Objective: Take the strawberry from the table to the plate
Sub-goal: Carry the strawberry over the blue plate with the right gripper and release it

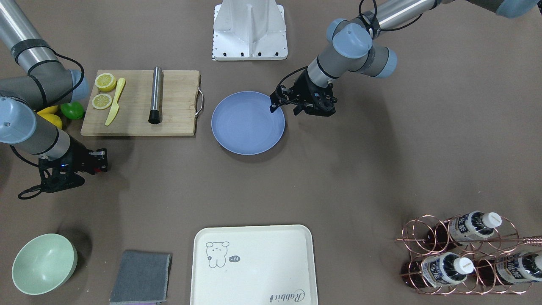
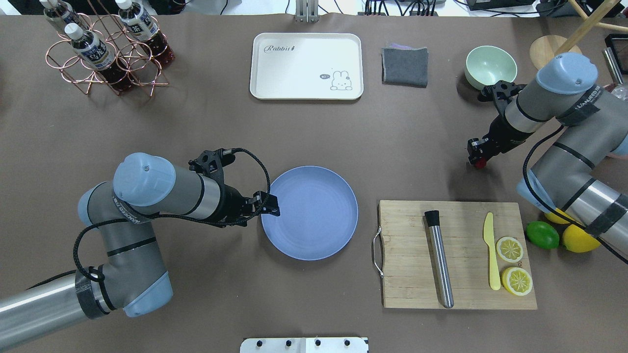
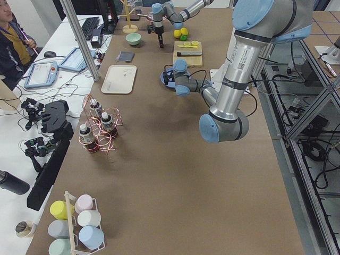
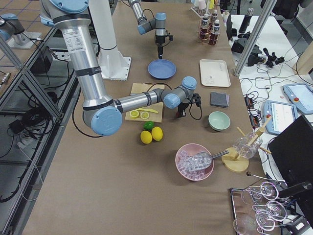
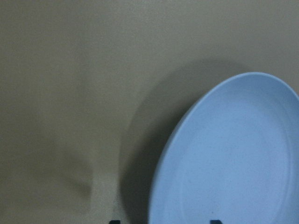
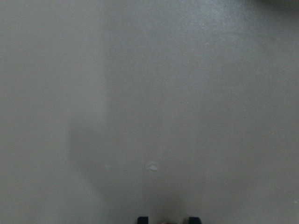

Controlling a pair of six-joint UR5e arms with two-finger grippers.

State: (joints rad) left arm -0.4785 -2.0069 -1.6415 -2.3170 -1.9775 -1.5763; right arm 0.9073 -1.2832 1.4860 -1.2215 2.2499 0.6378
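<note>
The blue-grey plate [image 2: 314, 225] [image 1: 247, 127] lies mid-table with nothing on it. My left gripper [image 2: 273, 206] [image 1: 283, 106] hangs open over the plate's rim on the robot's left; the left wrist view shows only the plate [image 5: 233, 154] and bare table. My right gripper [image 2: 478, 159] [image 1: 100, 162] hovers low above the table between the green bowl and the cutting board. Its fingers stand narrowly apart, with a small dark-red bit, the strawberry [image 2: 480, 163] [image 1: 98, 170], pinched at the tip. The right wrist view shows just bare table under the fingertips.
A wooden cutting board [image 2: 407, 255] carries a metal cylinder [image 2: 438, 260], a yellow knife [image 2: 490, 250] and two lemon halves [image 2: 510, 249]. A lime [image 2: 542, 234] and lemons sit beside it. A green bowl [image 2: 490, 66], grey cloth [image 2: 405, 66], cream tray [image 2: 306, 66] and bottle rack [image 2: 105, 54] line the far edge.
</note>
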